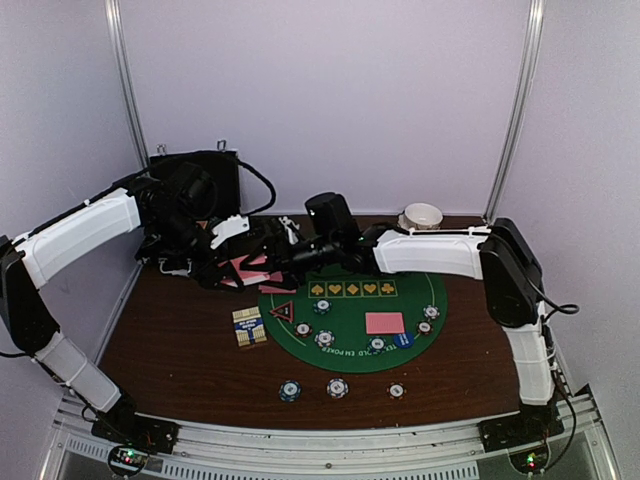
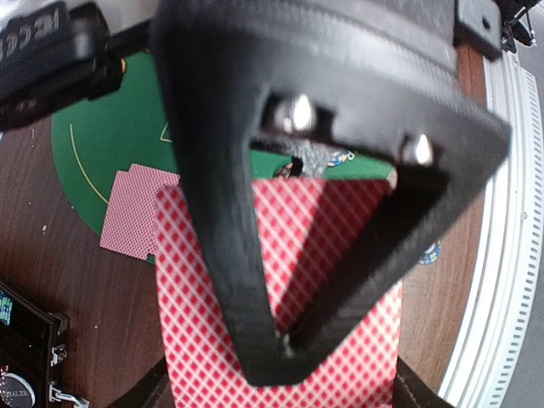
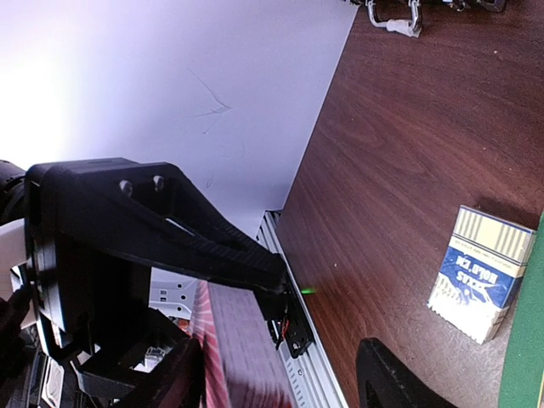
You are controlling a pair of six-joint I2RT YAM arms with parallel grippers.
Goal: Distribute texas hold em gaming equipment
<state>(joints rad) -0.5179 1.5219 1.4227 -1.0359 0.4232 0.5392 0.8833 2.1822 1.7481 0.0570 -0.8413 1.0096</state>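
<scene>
As left gripper (image 2: 280,367) pinches cards (image 2: 200,340), fingers (image 2: 223,255) tight

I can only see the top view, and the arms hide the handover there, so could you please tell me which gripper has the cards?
Observer: In the left wrist view, the cards sit pink backs up, gripped across their width by the left gripper.
Operator: Thank you. Has the right gripper closed on them yet?
Observer: Not by the right wrist view. The right gripper is open: its fingers stand apart, and the cards' edge lies between them, close to one finger.
</scene>
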